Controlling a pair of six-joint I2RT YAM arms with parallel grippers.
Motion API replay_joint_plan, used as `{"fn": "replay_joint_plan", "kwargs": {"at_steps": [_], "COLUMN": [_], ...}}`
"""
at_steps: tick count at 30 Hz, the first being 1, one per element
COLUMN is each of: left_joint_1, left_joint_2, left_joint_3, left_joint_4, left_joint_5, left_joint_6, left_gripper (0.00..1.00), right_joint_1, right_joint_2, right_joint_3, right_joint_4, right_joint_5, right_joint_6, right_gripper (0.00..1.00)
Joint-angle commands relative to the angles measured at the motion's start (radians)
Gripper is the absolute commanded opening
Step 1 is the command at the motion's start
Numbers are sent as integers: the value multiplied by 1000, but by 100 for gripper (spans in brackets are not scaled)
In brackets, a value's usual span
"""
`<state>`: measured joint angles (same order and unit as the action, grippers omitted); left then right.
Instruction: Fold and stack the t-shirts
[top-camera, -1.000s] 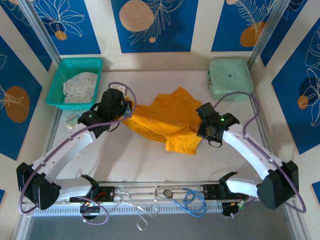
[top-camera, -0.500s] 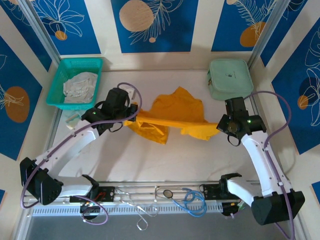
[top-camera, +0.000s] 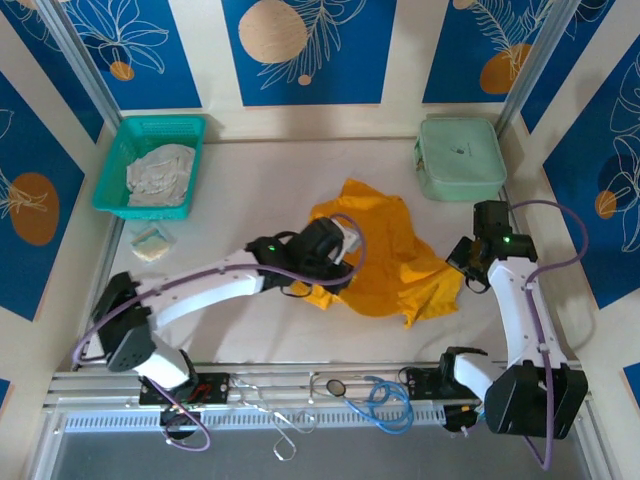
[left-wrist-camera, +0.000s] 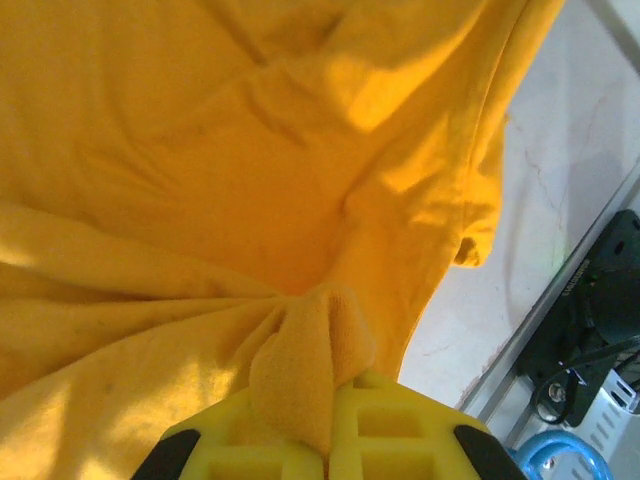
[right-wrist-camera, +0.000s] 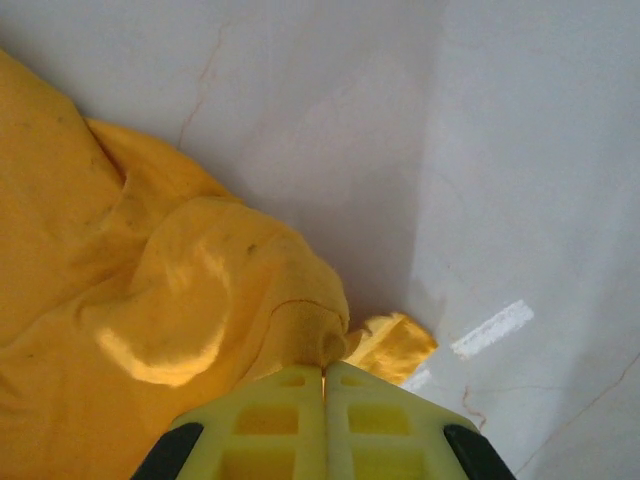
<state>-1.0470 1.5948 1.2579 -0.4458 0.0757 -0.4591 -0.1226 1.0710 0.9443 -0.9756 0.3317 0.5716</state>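
Note:
The mustard-orange t-shirt (top-camera: 385, 255) lies bunched in the middle of the white table. My left gripper (top-camera: 335, 262) sits over its left part, shut on a pinched fold of the cloth (left-wrist-camera: 305, 360). My right gripper (top-camera: 462, 258) is at the shirt's right edge, its yellow fingers (right-wrist-camera: 290, 415) shut on a rolled hem of the orange shirt (right-wrist-camera: 200, 290). A pale whitish-grey garment (top-camera: 160, 172) lies crumpled in the teal basket.
The teal mesh basket (top-camera: 122, 150) stands at the back left, the mint-green case (top-camera: 460, 158) at the back right. A small pale folded item (top-camera: 151, 242) lies near the left edge. Cables and hooks (top-camera: 385, 400) lie along the front rail.
My left gripper has swung right across the table with its fold, carrying the shirt's left side over the middle. My right gripper moved further right, holding the hem.

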Motion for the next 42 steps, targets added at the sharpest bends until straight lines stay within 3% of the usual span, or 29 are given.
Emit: {"fn": "replay_joint_plan", "kwargs": {"at_steps": [1,5,6,9,11,14,15,16,21,24,27,31,38,42], "left_joint_1": [-38,-76,-82,-88,-89,-86,-84,-81,-2,91,195,270,281,286], "left_joint_2": [114,281,320,379,364,297,266,240,92,19,-15,18,165,249], "left_joint_3": [63,187,217,274,271,254,251,249,184,64,-67,-169,-174,-158], "left_joint_4": [115,153,151,139,130,79,43,9,-188,-188,-103,54,243,278], "left_joint_5": [26,48,62,80,57,-23,-61,-95,-290,-289,-203,-90,18,34], "left_joint_6": [-67,-81,-81,-76,-64,-21,-7,5,-60,-125,-165,-184,-205,-213], "left_gripper": [0,0,10,54,75,90,98,100,100,99,94,85,74,45], "right_joint_1": [-31,-52,-54,-56,-58,-60,-60,-59,25,141,273,405,597,644], "right_joint_2": [14,39,45,60,68,82,87,90,96,123,184,317,628,774], "right_joint_3": [26,5,-2,-19,-25,-28,-26,-24,0,28,69,130,275,341], "right_joint_4": [43,71,80,95,103,108,108,109,102,86,95,141,181,185], "right_joint_5": [-22,-26,-29,-32,-33,-39,-53,-68,-134,-112,-130,-194,-208,-201], "right_joint_6": [-24,-25,-25,-27,-31,-37,-41,-43,-43,-19,11,44,100,124], "right_gripper": [0,0,0,0,0,2,9,17,51,61,69,73,75,69]}}
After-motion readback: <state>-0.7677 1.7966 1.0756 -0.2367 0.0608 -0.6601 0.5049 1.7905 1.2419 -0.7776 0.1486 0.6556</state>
